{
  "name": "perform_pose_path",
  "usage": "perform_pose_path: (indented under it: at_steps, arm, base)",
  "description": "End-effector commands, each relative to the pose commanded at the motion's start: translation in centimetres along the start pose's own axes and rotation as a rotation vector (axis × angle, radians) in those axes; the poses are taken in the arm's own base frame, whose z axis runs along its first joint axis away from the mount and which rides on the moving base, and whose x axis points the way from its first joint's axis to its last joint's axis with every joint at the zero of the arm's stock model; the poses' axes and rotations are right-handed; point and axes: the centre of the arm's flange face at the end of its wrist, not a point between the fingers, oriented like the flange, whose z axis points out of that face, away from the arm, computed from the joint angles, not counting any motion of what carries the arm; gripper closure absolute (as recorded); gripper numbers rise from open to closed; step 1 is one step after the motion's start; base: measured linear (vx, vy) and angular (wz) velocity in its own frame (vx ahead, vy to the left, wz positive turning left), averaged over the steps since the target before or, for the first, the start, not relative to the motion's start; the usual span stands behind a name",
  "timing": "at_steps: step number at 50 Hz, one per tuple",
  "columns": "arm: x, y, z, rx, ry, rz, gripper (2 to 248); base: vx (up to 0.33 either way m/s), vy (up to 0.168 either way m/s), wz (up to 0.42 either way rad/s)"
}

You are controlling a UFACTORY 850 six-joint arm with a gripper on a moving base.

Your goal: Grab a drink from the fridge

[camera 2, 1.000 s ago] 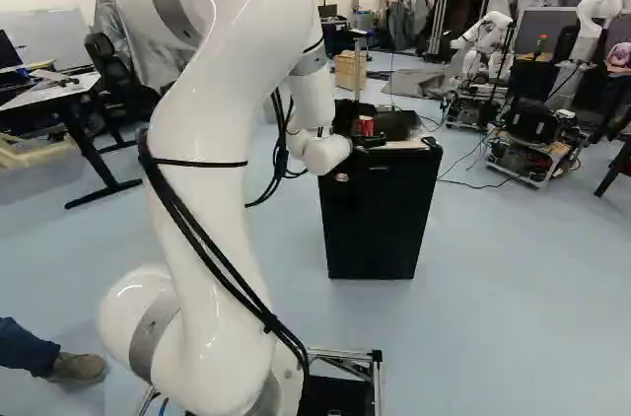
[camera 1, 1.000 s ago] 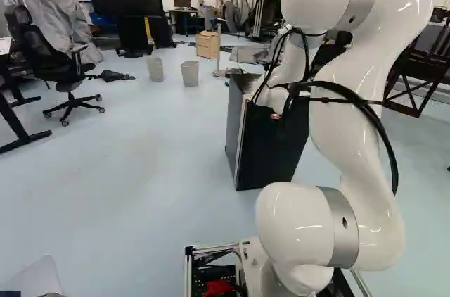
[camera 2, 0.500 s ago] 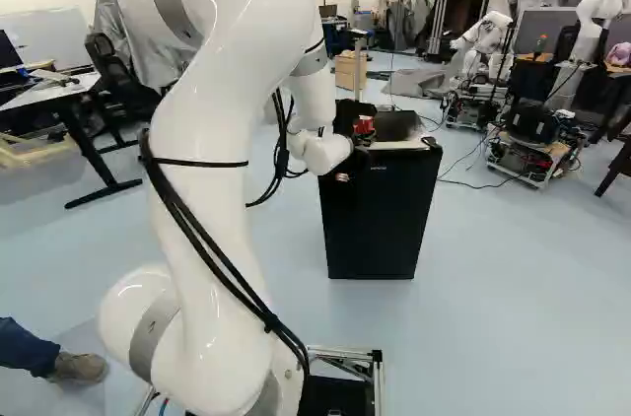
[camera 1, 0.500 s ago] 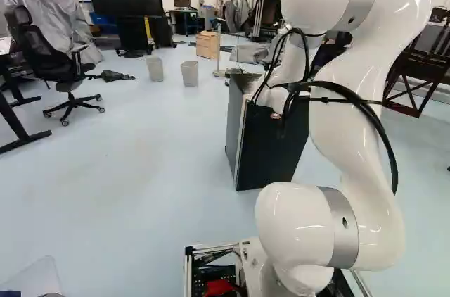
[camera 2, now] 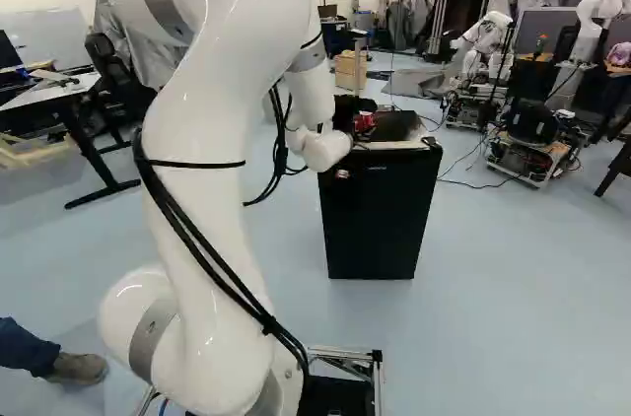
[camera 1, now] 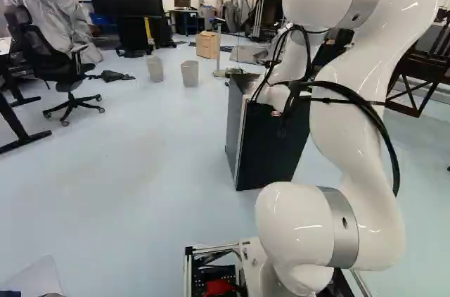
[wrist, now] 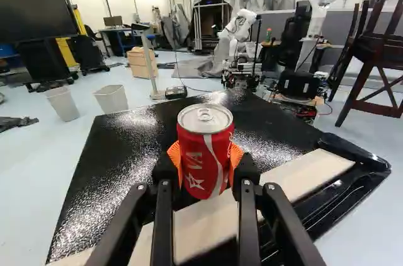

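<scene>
Upper links of the arm [camera 2: 232, 61] have shifted a little since the earlier frame, sitting slightly further left in the right base view; the base has stayed put. The red drink can [wrist: 200, 174] stands upright in the gripper [wrist: 206, 160], pinched from two sides by the orange pads [wrist: 174, 155]. It is at the top of the black fridge [camera 2: 380, 214]; whether its bottom touches that surface, I can't tell. Its long axis runs upright, across the direction the fingers point, and that's the relation that matters next: a straight rise should clear the fridge top, keeping the can level. Tilting early could catch its lower rim.
</scene>
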Motion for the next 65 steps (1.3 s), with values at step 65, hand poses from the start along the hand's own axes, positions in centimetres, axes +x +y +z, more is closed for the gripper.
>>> perform_pose_path:
  at_steps: [65]
  arm:
    - [3.4,-0.8,-2.2,0.021,0.049,0.000,156]
  base:
    - [0.000,0.000,0.000]
